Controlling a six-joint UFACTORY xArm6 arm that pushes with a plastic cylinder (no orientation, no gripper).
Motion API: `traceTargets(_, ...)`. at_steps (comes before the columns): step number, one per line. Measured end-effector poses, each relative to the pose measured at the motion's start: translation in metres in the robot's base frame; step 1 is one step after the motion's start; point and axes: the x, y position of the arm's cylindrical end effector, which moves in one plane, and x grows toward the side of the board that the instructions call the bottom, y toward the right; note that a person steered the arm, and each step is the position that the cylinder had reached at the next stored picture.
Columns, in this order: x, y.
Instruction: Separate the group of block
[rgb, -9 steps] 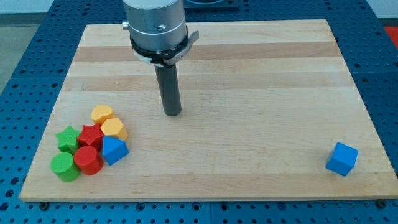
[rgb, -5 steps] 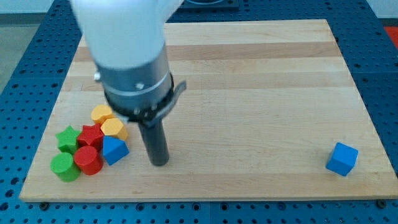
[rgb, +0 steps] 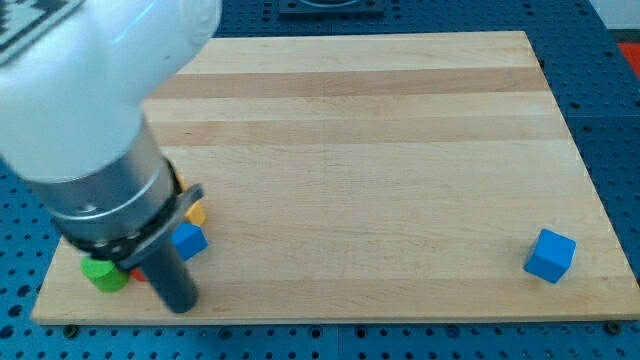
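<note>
Only one view, so: my tip (rgb: 180, 305) sits at the board's (rgb: 400, 150) bottom-left edge, w/ the cluster just above and to the view's left of it. Arm body hides most of it; visible bits: green block (rgb: 103, 273), blue block (rgb: 188, 241), orange block (rgb: 196, 213), sliver of red. No jaws, just a rod. Rod points straight down, arm bulk over cluster. Lone blue cube (rgb: 550, 255) well apart, the view's right.
</note>
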Motion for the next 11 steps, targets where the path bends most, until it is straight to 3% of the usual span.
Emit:
traceTargets(5,0.004,-0.081)
traceTargets(9,-0.002,-0.082)
traceTargets(11,-0.111,-0.015)
